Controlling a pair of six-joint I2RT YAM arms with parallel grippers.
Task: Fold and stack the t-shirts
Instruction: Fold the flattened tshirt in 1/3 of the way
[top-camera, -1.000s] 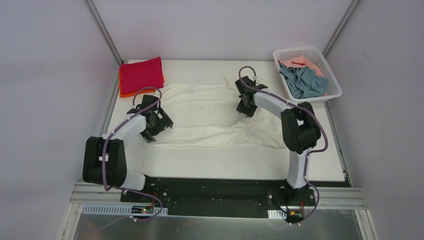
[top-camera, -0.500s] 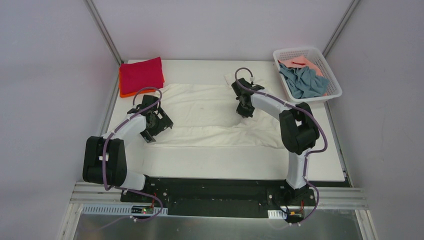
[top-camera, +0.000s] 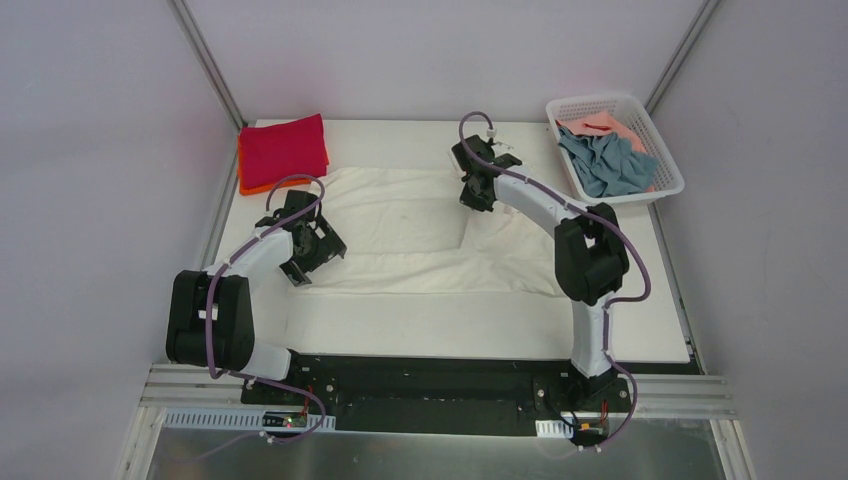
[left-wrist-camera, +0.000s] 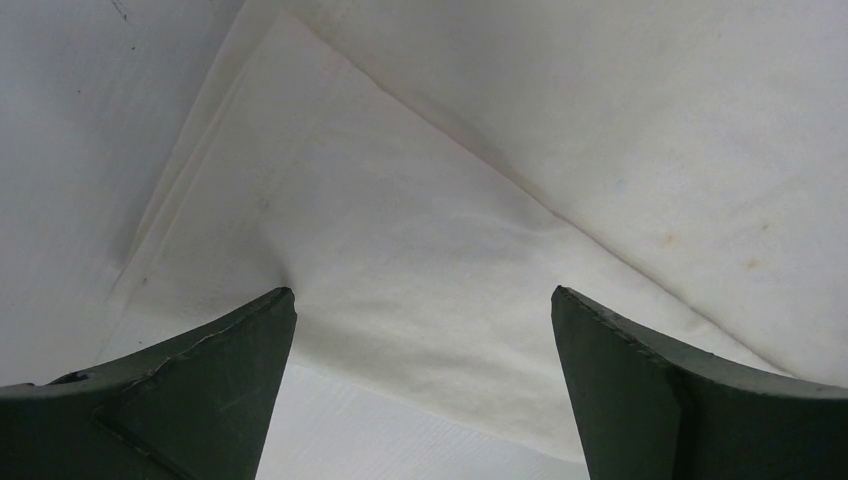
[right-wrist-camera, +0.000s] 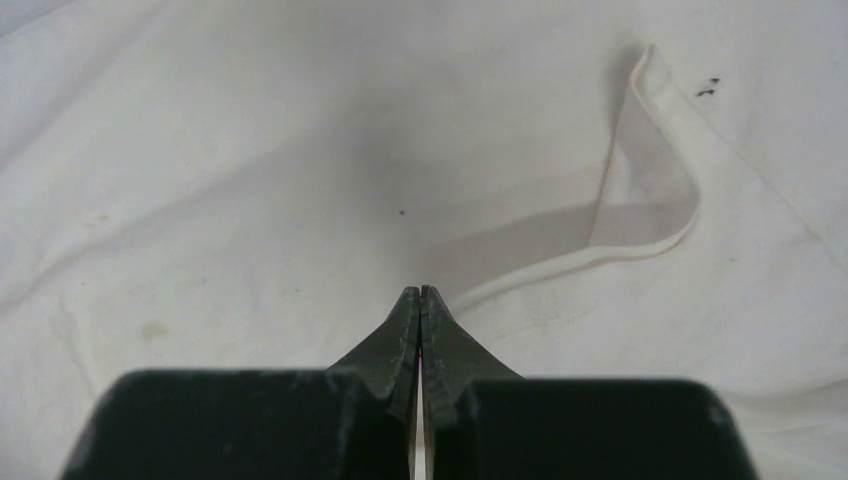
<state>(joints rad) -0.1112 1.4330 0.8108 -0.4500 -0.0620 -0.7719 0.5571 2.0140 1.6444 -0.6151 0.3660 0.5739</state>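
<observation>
The large cream-white t-shirt (top-camera: 400, 220) lies spread across the middle of the table. My right gripper (top-camera: 476, 195) is shut on a hem of it near its upper right part; in the right wrist view the closed tips (right-wrist-camera: 421, 290) meet the folded hem (right-wrist-camera: 640, 210). My left gripper (top-camera: 318, 250) is open over the shirt's left lower edge; in the left wrist view the fingers (left-wrist-camera: 422, 292) straddle a cloth corner (left-wrist-camera: 420, 230) without touching it. A folded crimson red t-shirt (top-camera: 283, 148) lies on an orange one (top-camera: 250, 186) at the back left.
A white mesh basket (top-camera: 600, 103) at the back right holds a grey-blue shirt (top-camera: 605, 165) and a salmon pink one (top-camera: 622, 130). Enclosure walls and posts stand close around the white table (top-camera: 450, 325).
My right gripper has moved back and to the left, pulling the cream shirt's cloth with it and raising a fold. The left arm has not moved.
</observation>
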